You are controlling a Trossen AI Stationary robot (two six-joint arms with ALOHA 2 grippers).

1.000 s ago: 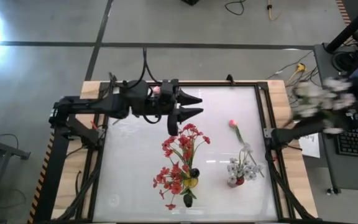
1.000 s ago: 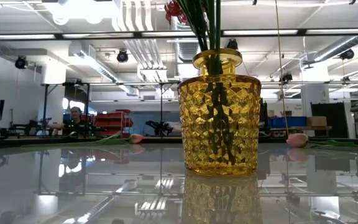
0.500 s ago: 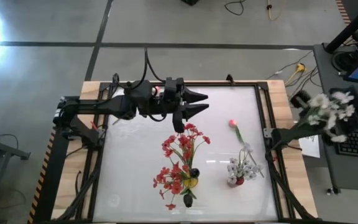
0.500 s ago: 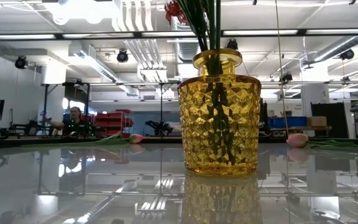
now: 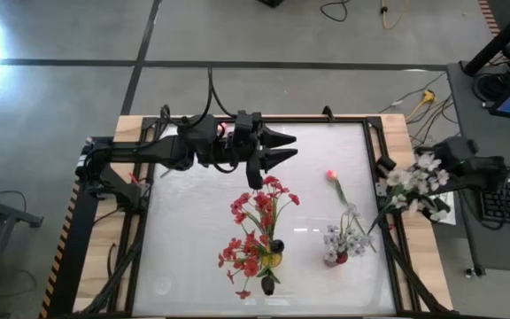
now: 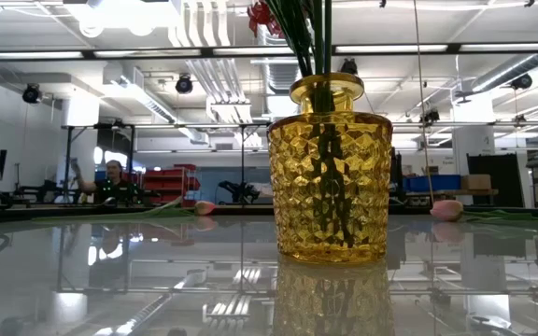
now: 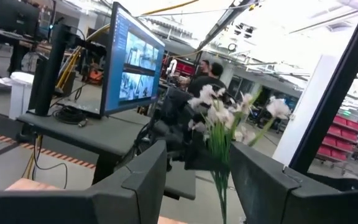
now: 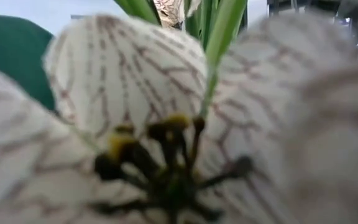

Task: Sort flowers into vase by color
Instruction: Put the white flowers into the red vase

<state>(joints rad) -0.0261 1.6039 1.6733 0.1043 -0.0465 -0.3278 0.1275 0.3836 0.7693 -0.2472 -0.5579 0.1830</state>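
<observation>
1. White flowers (image 5: 413, 183) on green stems sit at the right edge of the table (image 5: 193, 230), held up off the surface by the right gripper (image 5: 454, 159), whose fingers are clamped tight on the stems. In the right wrist view one veined white blossom (image 8: 135, 118) with dark yellow-tipped stamens fills nearly the whole picture.
2. Left gripper (image 5: 282, 148) hovers over the far middle of the table with its two fingers parted and nothing between them. Its wrist view looks past those fingers (image 7: 148, 177) at the white flowers (image 7: 225, 118) across the table.
3. Red flowers (image 5: 259, 213) stand in a yellow vase (image 5: 273, 259) near the middle front of the table. In the low view the vase (image 6: 330, 182) is a faceted glass one with green stems inside.
4. Small white blooms (image 5: 343, 235) stand in a second, reddish vase (image 5: 341, 258) to the right of the yellow one.
5. Pink bud (image 5: 332, 175) on a green stem lies flat on the table, beyond the white blooms.
6. Person (image 6: 112, 177) shows in the room behind the table in the low view.
</observation>
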